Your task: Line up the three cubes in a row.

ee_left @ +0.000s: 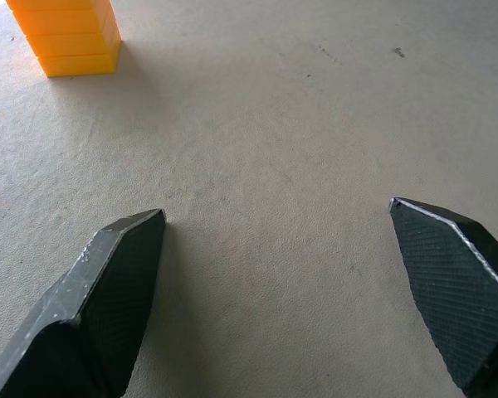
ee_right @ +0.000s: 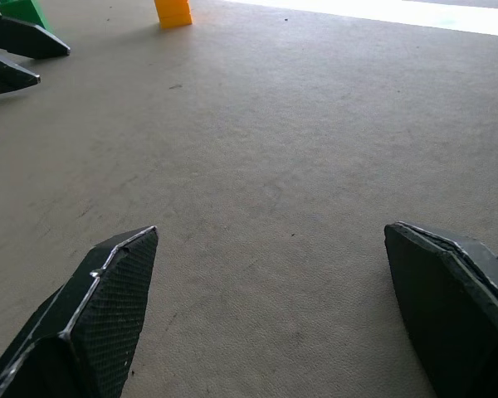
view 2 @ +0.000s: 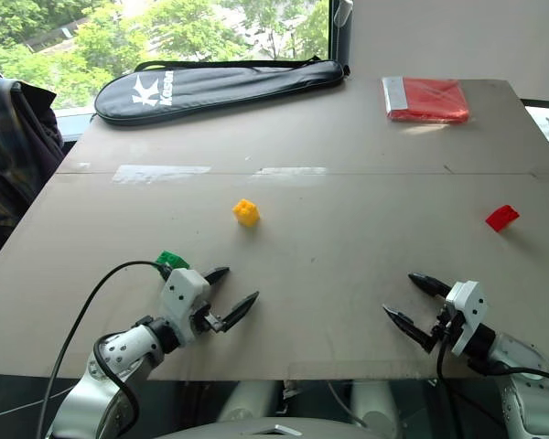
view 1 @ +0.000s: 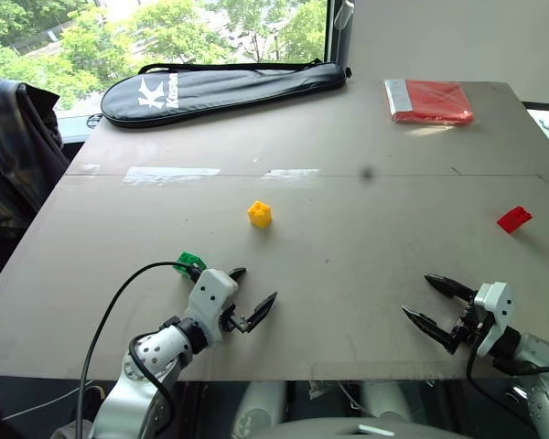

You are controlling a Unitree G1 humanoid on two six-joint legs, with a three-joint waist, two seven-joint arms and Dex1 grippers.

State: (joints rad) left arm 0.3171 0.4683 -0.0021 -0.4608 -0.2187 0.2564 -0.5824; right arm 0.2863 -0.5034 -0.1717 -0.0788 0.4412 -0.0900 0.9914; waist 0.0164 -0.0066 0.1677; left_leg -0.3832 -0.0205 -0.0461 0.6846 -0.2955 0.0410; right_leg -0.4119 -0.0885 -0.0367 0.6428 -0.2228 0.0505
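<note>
A wide, flat grey-brown table top (view 1: 348,265) is seen, on which three small studded plastic cubes lie well apart. The yellow plastic cube (view 1: 260,214) is placed near the middle of the table. The green plastic cube (view 1: 190,265) is found toward the near left, just beside the left gripper (view 1: 253,296) and partly hidden behind its white wrist housing. The red plastic cube (view 1: 514,219) is set far to the right, tilted, near the table's right edge. No row has been formed.

The left gripper is held low over the table's near edge with its two black fingers spread wide and nothing between them; bare table is seen between the tips in the left wrist view. The right gripper (view 1: 432,304) is likewise held low at the near right, fingers wide apart and empty.

At the far edge a long black zipped fabric racket case (view 1: 224,90) is laid, closed, so its contents cannot be told. A flat red rectangular packet (view 1: 428,101) lies at the far right.
</note>
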